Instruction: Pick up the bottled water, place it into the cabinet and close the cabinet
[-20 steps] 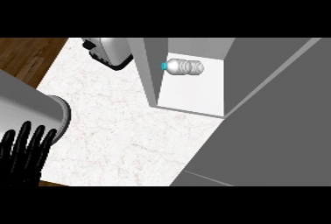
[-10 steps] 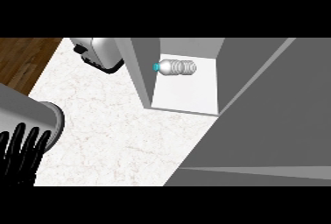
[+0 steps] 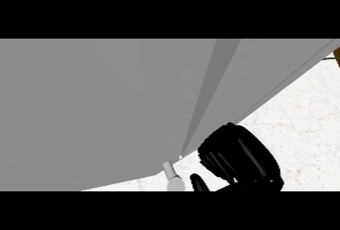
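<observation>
A white counter top (image 3: 302, 121) with faint grey veining, like marble, fills the right side of the head view and runs down to the lower edge, narrowing to a pale wedge at bottom centre. At the top right corner, just past the counter's far edge, a small brown sliver (image 3: 333, 56) shows, possibly wood flooring, too little to be sure.

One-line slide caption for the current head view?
Grey cabinet fills the view; a black robot hand sits at its lower edge above white counter.
</observation>
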Tool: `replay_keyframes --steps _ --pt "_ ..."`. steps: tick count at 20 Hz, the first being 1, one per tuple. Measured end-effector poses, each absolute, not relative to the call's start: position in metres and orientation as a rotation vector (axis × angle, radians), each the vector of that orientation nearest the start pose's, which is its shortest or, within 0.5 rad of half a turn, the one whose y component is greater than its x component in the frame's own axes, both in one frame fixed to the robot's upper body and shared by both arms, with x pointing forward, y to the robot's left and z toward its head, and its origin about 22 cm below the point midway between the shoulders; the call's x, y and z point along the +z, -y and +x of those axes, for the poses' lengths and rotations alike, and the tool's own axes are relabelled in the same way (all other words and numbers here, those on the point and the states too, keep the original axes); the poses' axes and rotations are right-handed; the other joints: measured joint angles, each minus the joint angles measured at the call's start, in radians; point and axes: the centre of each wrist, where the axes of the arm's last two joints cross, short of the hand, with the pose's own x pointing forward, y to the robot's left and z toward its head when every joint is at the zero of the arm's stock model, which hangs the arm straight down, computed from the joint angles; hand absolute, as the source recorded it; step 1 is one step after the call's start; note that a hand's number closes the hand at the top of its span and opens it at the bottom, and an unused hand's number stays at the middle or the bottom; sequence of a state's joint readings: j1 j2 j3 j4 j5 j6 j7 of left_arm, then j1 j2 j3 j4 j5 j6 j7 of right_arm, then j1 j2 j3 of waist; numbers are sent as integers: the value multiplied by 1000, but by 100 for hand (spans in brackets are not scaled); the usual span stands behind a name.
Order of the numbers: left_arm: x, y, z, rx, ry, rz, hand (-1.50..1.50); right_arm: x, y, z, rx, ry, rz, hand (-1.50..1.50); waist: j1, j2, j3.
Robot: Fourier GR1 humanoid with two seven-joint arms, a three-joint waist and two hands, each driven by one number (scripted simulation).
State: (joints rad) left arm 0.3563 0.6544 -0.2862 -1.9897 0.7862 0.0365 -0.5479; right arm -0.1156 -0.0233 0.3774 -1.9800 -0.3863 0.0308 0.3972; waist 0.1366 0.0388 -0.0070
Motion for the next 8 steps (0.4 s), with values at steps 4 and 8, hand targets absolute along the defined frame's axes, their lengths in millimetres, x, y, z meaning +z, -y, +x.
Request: replay_keyframes --steps 4,8 --pt "55 -289 149 105 1912 -420 -150 126 121 264 172 1531 655 150 8 -2 3" --pt "56 -290 149 109 1902 -430 -150 136 101 304 119 1517 612 150 0 -10 8"
